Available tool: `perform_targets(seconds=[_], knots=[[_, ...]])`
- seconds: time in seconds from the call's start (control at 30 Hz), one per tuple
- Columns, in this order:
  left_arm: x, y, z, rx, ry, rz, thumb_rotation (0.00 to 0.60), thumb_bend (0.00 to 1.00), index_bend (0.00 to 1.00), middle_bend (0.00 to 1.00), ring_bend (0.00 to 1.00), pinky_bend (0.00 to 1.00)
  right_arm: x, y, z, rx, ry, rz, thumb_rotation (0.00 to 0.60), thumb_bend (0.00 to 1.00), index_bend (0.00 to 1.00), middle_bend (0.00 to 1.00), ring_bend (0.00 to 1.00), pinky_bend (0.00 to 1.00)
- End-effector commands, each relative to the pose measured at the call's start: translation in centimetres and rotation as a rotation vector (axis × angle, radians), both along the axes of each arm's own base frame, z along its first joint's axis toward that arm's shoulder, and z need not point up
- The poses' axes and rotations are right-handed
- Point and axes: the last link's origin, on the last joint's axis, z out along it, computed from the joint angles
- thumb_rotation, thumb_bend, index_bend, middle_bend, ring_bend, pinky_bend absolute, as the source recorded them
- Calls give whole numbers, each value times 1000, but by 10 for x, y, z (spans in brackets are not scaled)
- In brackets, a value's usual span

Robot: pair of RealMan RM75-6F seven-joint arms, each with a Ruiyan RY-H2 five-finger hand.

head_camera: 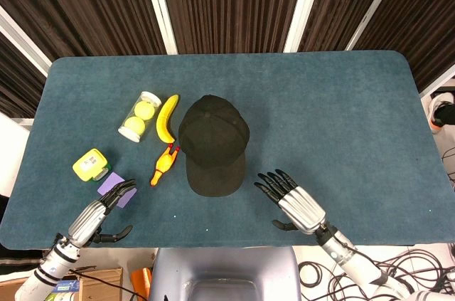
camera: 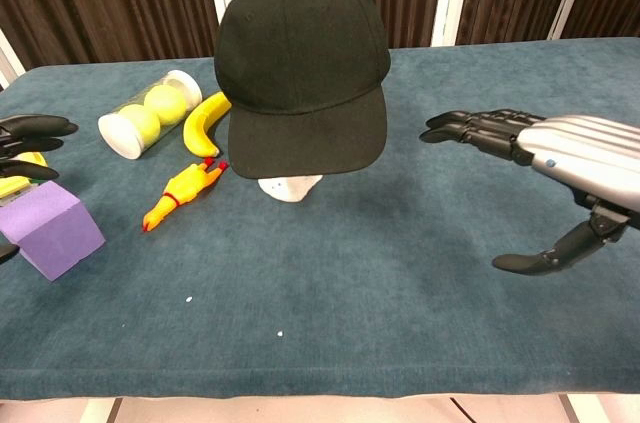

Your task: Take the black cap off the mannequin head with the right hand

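Observation:
A black cap sits on a white mannequin head near the table's middle, brim facing me. Only the head's chin shows under the brim. My right hand hovers to the right of the cap, apart from it, fingers stretched out and thumb spread, holding nothing. My left hand rests at the near left, fingers apart and empty, beside a purple block.
Left of the cap lie a banana, a clear tube of tennis balls, a rubber chicken toy and a yellow box. The blue table stretches bare to the right.

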Motion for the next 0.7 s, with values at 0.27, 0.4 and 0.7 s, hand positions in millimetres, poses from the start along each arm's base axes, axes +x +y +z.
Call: perform_targets(seconds=[0.27, 0.4, 0.7], knots=[[-5, -6, 11, 66, 35, -14, 600, 365, 0, 25, 25, 155, 1, 3, 7, -89, -98, 64, 600, 133, 0, 0, 0, 0], [-12, -17, 25, 154, 91, -7, 600, 364, 0, 26, 25, 155, 16, 2, -1, -152, -158, 142, 600, 133, 1, 1, 0, 0], [-20, -38, 38, 224, 132, 16, 600, 364, 0, 28, 56, 155, 70, -16, -53, -317, -213, 339, 600, 134, 149, 153, 0, 73]])
